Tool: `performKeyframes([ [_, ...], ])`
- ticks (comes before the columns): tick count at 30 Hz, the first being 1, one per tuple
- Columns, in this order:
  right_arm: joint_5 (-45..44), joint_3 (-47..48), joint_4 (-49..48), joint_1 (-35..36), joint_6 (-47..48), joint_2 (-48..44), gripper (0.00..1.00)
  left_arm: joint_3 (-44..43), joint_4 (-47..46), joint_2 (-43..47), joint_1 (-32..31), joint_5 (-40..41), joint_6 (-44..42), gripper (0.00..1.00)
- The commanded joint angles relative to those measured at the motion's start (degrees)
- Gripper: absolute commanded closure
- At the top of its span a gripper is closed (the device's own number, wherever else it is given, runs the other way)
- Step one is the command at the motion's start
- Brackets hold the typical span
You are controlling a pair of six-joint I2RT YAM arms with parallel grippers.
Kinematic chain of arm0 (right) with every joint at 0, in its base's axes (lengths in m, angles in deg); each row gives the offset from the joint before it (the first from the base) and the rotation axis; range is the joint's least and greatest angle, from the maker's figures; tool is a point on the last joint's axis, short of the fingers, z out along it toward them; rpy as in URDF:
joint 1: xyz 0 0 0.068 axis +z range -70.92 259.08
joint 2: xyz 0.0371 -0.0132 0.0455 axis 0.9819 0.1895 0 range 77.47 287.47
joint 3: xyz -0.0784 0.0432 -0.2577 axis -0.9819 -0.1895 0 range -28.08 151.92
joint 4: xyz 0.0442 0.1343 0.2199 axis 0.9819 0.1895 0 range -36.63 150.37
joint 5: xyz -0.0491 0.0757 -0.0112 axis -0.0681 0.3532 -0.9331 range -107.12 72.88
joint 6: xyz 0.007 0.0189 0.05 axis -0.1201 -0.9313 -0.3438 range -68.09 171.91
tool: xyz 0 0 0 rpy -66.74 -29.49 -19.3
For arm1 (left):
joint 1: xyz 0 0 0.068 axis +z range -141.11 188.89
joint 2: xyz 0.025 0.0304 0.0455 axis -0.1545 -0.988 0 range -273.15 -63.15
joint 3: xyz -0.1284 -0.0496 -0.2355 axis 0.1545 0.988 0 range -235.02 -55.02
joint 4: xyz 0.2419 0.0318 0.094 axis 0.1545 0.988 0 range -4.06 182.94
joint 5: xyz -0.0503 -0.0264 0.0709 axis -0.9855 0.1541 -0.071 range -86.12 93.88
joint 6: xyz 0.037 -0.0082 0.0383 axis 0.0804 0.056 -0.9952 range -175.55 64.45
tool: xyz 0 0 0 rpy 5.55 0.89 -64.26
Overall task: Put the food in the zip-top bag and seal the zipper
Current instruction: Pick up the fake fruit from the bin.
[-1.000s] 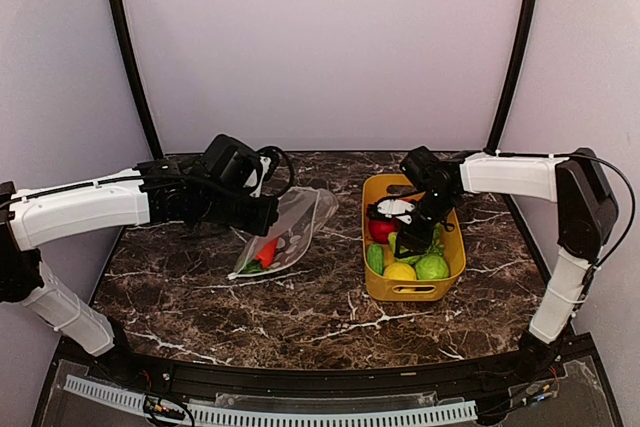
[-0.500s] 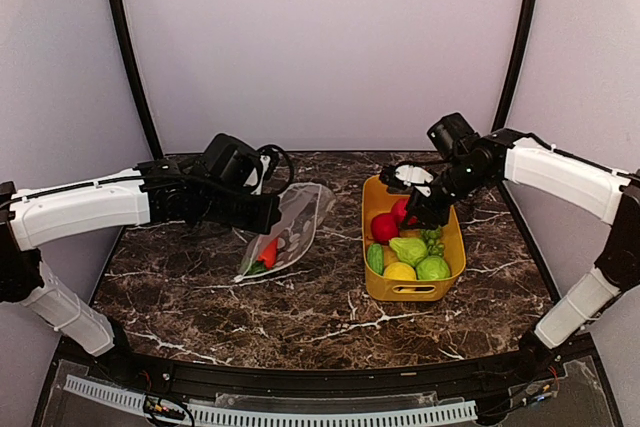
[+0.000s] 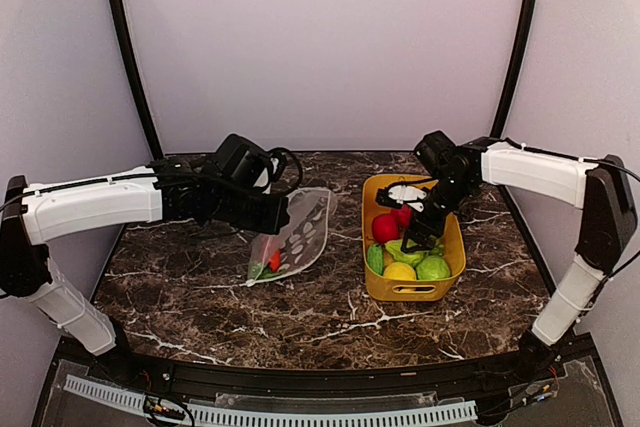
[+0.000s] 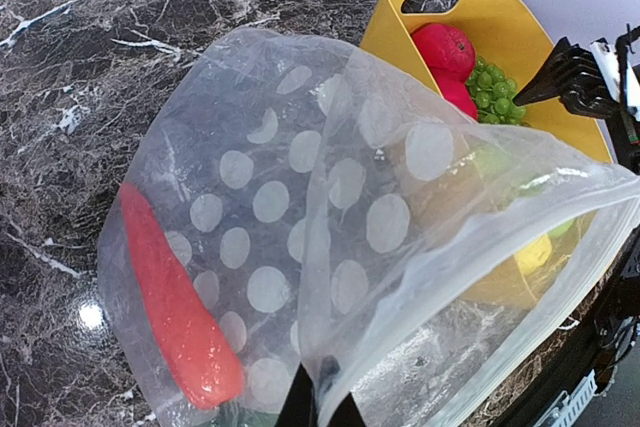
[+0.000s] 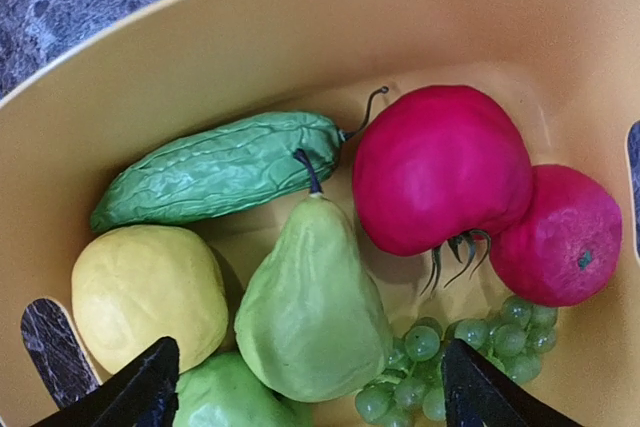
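Note:
The dotted zip-top bag (image 3: 295, 232) hangs left of the yellow bin (image 3: 374, 282), lifted by my left gripper (image 3: 278, 215), which is shut on its mouth edge (image 4: 318, 387). A red chili-like piece (image 4: 175, 297) and something green lie inside the bag. My right gripper (image 3: 420, 235) is open over the bin, its fingers straddling a green pear (image 5: 310, 307). Around the pear lie a yellow lemon (image 5: 145, 292), a bumpy green gourd (image 5: 215, 172), two red fruits (image 5: 440, 167), green grapes (image 5: 450, 352) and another green fruit (image 5: 225, 397).
The yellow bin's handle cut-outs and walls (image 5: 180, 57) close in around the right gripper. The dark marble table (image 3: 300, 307) stretches in front of the bag and bin. Curved black frame posts (image 3: 130, 57) stand at the back corners.
My right gripper rose from the bin, then came back down over the pear. My left gripper shifted right with the bag.

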Motion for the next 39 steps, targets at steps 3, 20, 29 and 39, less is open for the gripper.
performKeyframes([
  [3, -3.9, -0.3, 1.0, -0.7, -1.2, 3.9, 0.07, -1.3, 1.1, -0.4, 0.2, -1.2, 0.1, 0.99],
  [20, -2.0, 2.3, 4.2, -1.1, -4.1, 8.7, 0.4, 0.3, 1.0, 1.7, 0.2, -1.6, 0.6, 0.99],
  [29, 1.5, 6.2, 8.5, -1.1, -4.0, -3.5, 0.49, -0.8, -0.2, 0.9, 0.2, -2.8, 2.5, 0.99],
  [39, 29.2, 7.6, 1.2, -0.8, -9.5, -14.5, 0.51, -6.9, -1.4, -5.1, -1.1, -5.9, 7.8, 0.99],
])
